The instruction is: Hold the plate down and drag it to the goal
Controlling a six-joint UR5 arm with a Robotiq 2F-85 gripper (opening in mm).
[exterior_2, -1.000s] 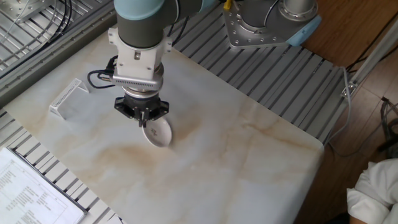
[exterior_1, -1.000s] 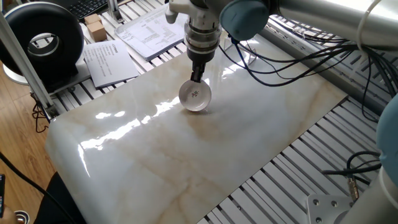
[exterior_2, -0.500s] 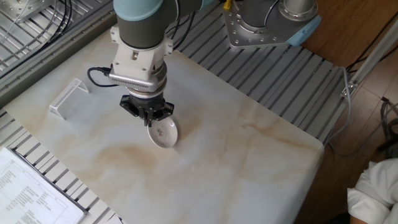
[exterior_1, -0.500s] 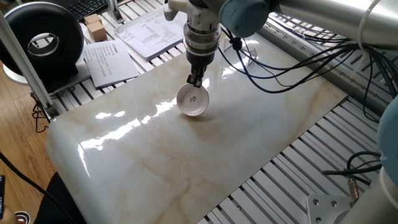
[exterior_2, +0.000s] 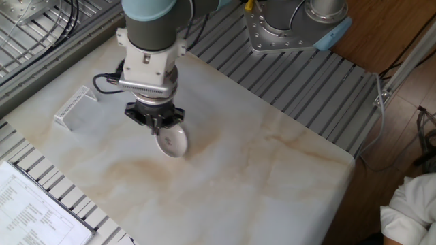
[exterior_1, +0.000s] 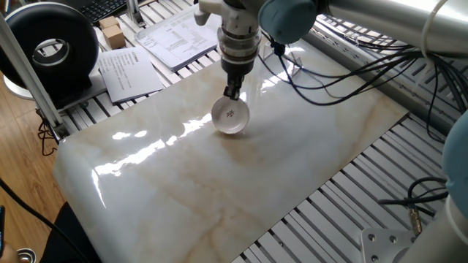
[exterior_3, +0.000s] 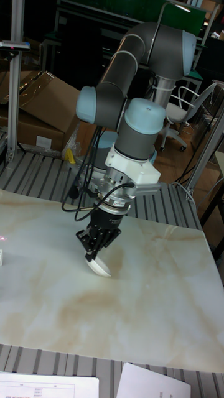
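The small white plate (exterior_1: 231,117) (exterior_2: 172,140) (exterior_3: 100,267) hangs tilted over the marble slab (exterior_1: 219,183), toward its far side. My gripper (exterior_1: 233,93) (exterior_2: 159,129) (exterior_3: 91,255) points straight down with its fingers shut. The tips grip the plate's edge nearest the arm. In the tall fixed view the plate looks steeply tipped, its edge between the tips. The goal (exterior_2: 75,109), a clear plastic bracket, stands on the slab to the plate's left in the other fixed view, well apart from the plate.
Printed paper sheets (exterior_1: 128,71) (exterior_2: 34,211) lie on the slatted table beside the slab. A black round device (exterior_1: 55,44) stands at the far left corner. Cables (exterior_1: 329,73) trail behind the arm. The robot's base (exterior_2: 293,24) sits beyond the slab.
Gripper and plate moved a little away from the goal half a second ago, then came back slightly toward it. The fingers stayed shut on the plate.
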